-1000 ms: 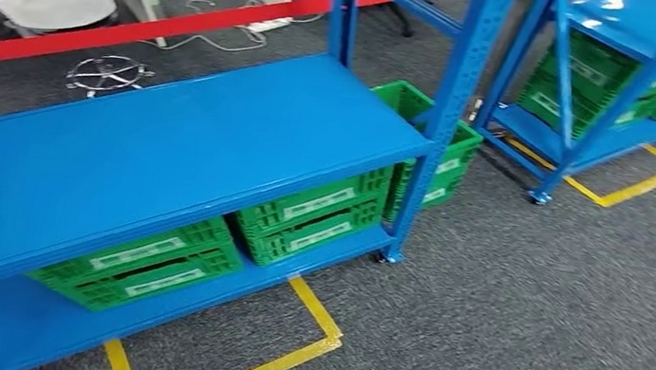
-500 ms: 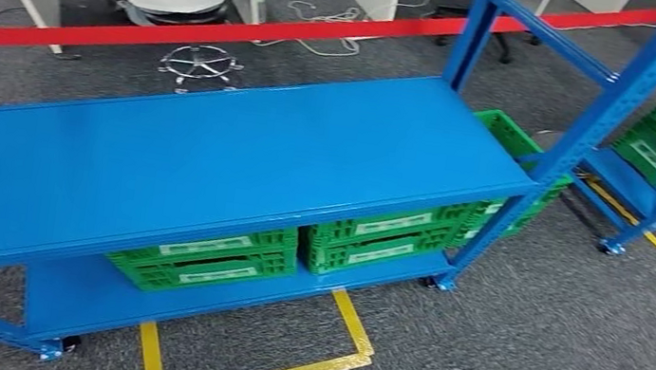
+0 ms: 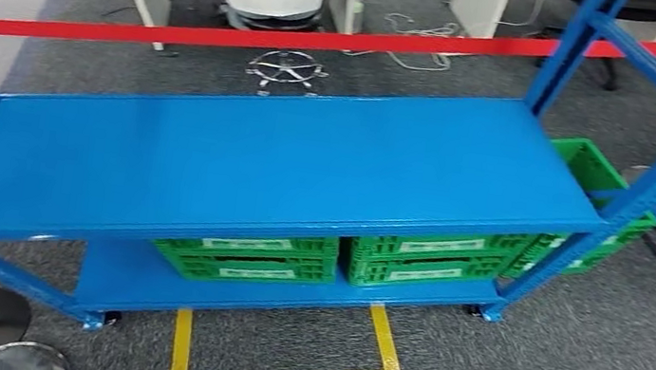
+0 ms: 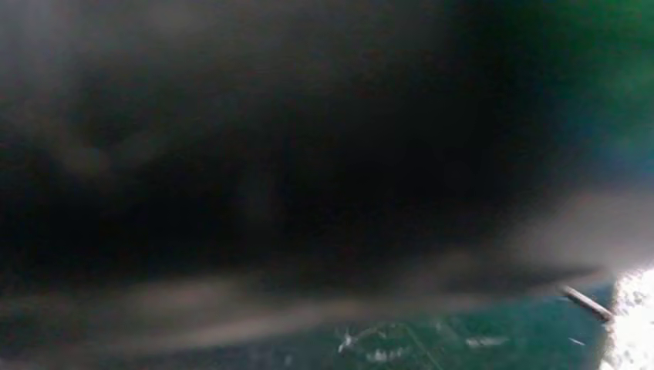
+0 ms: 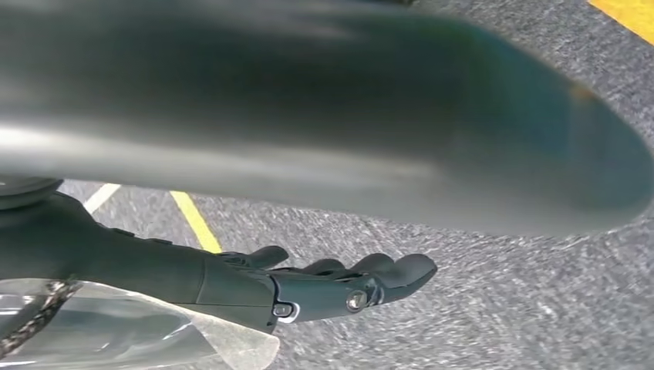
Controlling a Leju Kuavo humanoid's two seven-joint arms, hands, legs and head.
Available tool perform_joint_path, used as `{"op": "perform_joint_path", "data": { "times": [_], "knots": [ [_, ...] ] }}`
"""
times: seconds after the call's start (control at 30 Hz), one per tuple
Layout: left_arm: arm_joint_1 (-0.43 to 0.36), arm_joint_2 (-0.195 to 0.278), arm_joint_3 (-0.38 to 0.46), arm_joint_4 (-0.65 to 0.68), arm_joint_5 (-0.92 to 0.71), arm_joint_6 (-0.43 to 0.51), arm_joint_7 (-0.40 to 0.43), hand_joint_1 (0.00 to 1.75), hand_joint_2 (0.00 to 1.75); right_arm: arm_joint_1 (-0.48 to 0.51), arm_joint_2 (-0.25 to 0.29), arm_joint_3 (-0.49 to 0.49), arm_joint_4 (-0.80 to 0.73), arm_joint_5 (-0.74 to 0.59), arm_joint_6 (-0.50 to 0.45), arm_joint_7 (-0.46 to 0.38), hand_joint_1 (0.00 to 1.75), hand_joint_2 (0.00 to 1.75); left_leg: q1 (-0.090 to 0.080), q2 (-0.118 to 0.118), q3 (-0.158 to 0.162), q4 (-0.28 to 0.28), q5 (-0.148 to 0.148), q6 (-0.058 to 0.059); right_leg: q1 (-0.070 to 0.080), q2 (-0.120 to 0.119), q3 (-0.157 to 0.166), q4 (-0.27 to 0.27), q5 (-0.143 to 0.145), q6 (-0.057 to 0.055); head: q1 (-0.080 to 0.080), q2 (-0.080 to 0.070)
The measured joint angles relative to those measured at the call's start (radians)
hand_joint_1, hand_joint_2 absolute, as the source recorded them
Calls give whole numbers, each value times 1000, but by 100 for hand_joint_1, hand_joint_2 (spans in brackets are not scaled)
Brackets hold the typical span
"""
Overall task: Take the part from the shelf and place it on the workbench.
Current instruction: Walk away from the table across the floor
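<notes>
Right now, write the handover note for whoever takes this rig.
Right hand: hangs over the carpet, fingers stretched out. Clear plastic lies against its wrist side; I cannot tell whether it is held.
Left hand: its wrist view is too dark and blurred to judge.
Things: the blue shelf stands straight ahead, with green crates on its lower board. I cannot pick out the part.
Done: the robot faces the shelf.
Left: find and take the part, then carry it to the workbench.
</notes>
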Motion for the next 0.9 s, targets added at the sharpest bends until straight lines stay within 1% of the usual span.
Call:
{"op": "perform_joint_path", "data": {
  "times": [0.03,0.07,0.1,0.13,0.17,0.2,0.23,0.27,0.3,0.33,0.37,0.4,0.43,0.47,0.5,0.53,0.57,0.6,0.63,0.67,0.7,0.73,0.77,0.8,0.83,0.87,0.9],
  "knots": [
    [0,1,-1,0,0,0,-1,0,0,-1,0,0,0,0,0,0,0,0,0,3,6,-14,22,1,1,-14,4,0,-3,0,0,0],
    [1,1,-3,0,0,0,-1,0,0,-2,0,0,0,0,0,0,0,0,0,9,32,-67,59,5,2,-27,10,0,-7,1,0,0],
    [2,1,-4,0,0,0,-1,0,0,-4,0,0,0,0,0,0,0,0,-3,27,67,-138,95,12,3,-38,17,0,-12,3,0,0],
    [2,1,-5,0,0,-1,-1,0,0,-5,0,0,1,0,0,0,0,0,-9,47,100,-204,120,20,6,-48,20,0,-17,6,0,0],
    [0,1,-6,0,0,-1,-1,0,0,-6,0,0,1,0,0,0,0,0,-13,65,125,-253,131,29,9,-59,23,0,-22,11,0,0],
    [0,1,-6,0,0,-1,-1,0,0,-7,0,0,2,1,1,0,0,0,-18,76,136,-277,128,35,12,-69,23,-1,-26,17,1,0],
    [0,1,-7,0,0,-1,-2,0,0,-9,0,0,2,1,1,0,0,0,-20,72,137,-282,122,40,13,-81,27,-3,-29,22,2,0],
    [1,1,-8,0,0,-1,-2,0,0,-11,0,0,2,1,1,0,0,0,-18,61,139,-287,122,45,14,-91,34,-6,-31,27,2,0],
    [3,1,-8,0,0,-1,-2,0,0,-15,0,1,2,1,1,0,0,0,-16,49,141,-293,125,49,14,-84,37,-4,-36,32,4,0],
    [4,1,-8,0,0,-1,-2,0,0,-17,0,1,2,2,1,0,0,0,-12,38,143,-298,128,54,12,-62,33,12,-49,37,6,0],
    [3,0,-9,0,0,-1,-3,0,0,-18,0,1,2,2,1,0,0,0,-8,26,146,-303,131,58,11,-32,16,50,-71,41,8,0],
    [2,0,-11,0,0,-1,-3,0,0,-17,0,2,2,2,1,0,0,0,-6,15,147,-305,132,61,9,1,-15,109,-99,44,10,0],
    [1,-1,-12,0,0,-1,-3,0,0,-15,0,2,3,2,1,0,0,0,-5,3,147,-305,131,63,8,20,-53,181,-129,45,12,0],
    [0,-1,-14,0,0,-1,-3,0,0,-12,0,2,3,2,1,1,0,0,-5,-10,147,-305,130,63,7,28,-91,245,-147,47,12,0],
    [1,-1,-15,0,0,-1,-3,0,0,-10,0,2,4,2,1,2,0,0,-5,-25,148,-305,129,63,7,30,-118,282,-148,49,12,0],
    [1,-1,-16,0,0,-1,-3,0,0,-9,0,2,4,1,1,2,0,0,-4,-40,150,-304,128,62,6,31,-128,278,-126,50,12,0],
    [1,-1,-18,0,0,-1,-3,0,0,-9,0,2,4,1,1,2,0,0,-2,-56,154,-303,126,59,3,35,-117,234,-85,52,12,0],
    [0,-1,-19,0,0,-1,-3,0,0,-9,0,2,4,1,1,2,0,0,-1,-70,157,-301,123,54,0,48,-94,164,-38,54,12,0],
    [-1,-1,-21,0,0,-1,-3,0,0,-9,0,2,5,1,1,2,0,0,-1,-84,158,-297,119,48,-5,76,-68,98,-6,56,14,0],
    [-2,-1,-22,0,0,-1,-3,0,0,-9,0,2,6,1,2,2,0,0,-1,-96,157,-293,117,42,-9,100,-45,50,12,55,14,0],
    [-2,0,-23,0,0,-1,-3,0,0,-9,0,2,7,1,2,2,0,0,-1,-108,153,-289,116,36,-11,119,-32,25,16,52,15,0],
    [-2,0,-23,0,0,-1,-3,0,0,-9,0,2,8,1,2,2,0,0,0,-119,149,-287,117,30,-10,126,-27,21,11,46,15,0],
    [-2,0,-23,0,0,-1,-3,0,0,-9,-1,2,8,1,1,2,0,0,3,-131,145,-287,118,26,-9,115,-24,20,12,38,15,0],
    [-1,1,-23,0,0,-1,-3,0,0,-10,-1,2,8,1,1,3,0,0,4,-128,142,-284,117,20,-8,102,-23,19,13,31,15,0],
    [-1,1,-23,0,0,-1,-3,0,0,-10,0,3,8,1,1,2,0,0,3,-108,136,-271,109,16,-8,89,-21,18,13,24,11,0],
    [-2,1,-23,0,0,-1,-3,0,0,-10,0,3,8,1,1,2,0,0,2,-79,121,-239,90,11,-9,74,-19,16,12,17,7,0],
    [-3,1,-23,0,0,-1,-3,0,0,-10,0,4,8,1,2,2,0,0,1,-44,95,-185,62,7,-7,58,-17,16,10,11,3,0]
  ]
}}
